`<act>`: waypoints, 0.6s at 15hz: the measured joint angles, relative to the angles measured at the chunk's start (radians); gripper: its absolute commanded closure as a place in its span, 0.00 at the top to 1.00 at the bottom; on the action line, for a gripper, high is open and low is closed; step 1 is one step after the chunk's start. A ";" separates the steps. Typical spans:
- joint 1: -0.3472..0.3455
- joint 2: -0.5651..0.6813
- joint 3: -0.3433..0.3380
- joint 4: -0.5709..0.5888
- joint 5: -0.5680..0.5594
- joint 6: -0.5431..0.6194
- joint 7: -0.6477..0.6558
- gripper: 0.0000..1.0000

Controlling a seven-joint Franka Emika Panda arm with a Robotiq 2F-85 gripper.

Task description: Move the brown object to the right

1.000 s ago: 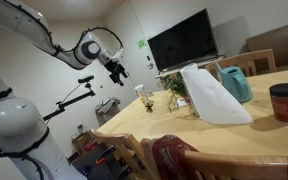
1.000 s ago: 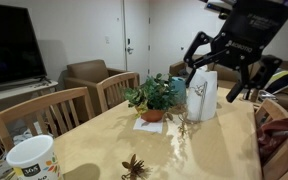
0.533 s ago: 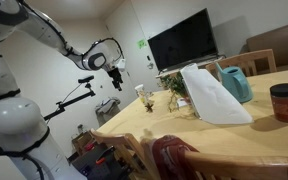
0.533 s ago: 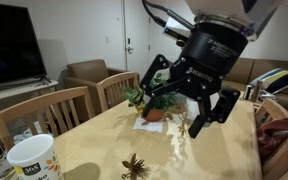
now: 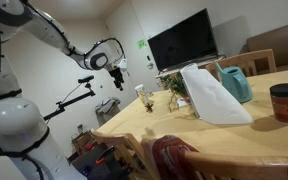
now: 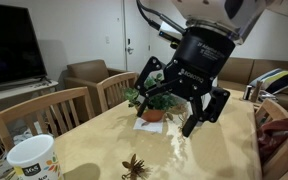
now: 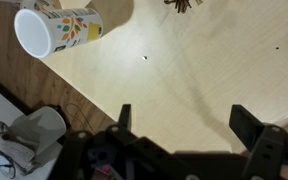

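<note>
Wrist view: the tool enters from 6 o'clock and looks down on the bare worktop; a patterned cup stands at 10 o'clock.
Tool state: spread wide, with nothing between its two fingers; it hangs above the worktop and touches nothing.
Brown object: a small spiky, star-like thing cut off at the 12 o'clock edge of the wrist view; in an exterior view it lies on the worktop at about 7 o'clock from the tool, well apart from it and clear of the cup.
Nearby: a potted plant stands behind the tool.
Handling: it is judged very light and dry, probably brittle at the points, and likely to skid or flip if nudged from one side.
Where to hold: across the middle of the body, with the fingers coming straight down on either side and closing gently; the thin spikes would likely snap or slip.
Risk: knocking the cup during the approach.
</note>
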State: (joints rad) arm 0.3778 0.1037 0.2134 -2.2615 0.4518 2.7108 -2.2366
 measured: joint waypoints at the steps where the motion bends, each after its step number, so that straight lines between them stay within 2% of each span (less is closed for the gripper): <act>1: -0.015 0.001 0.014 -0.002 -0.016 0.000 0.016 1.00; 2: -0.026 0.003 0.019 -0.003 -0.056 0.000 0.059 1.00; 4: -0.034 0.012 0.006 -0.004 -0.219 0.003 0.226 1.00; 7: 0.006 0.029 -0.084 0.002 -0.489 0.001 0.484 1.00; 9: 0.015 0.046 -0.105 0.027 -0.634 -0.025 0.646 1.00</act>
State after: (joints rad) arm 0.3933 0.1501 0.1080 -2.2343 -0.1825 2.6860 -1.5901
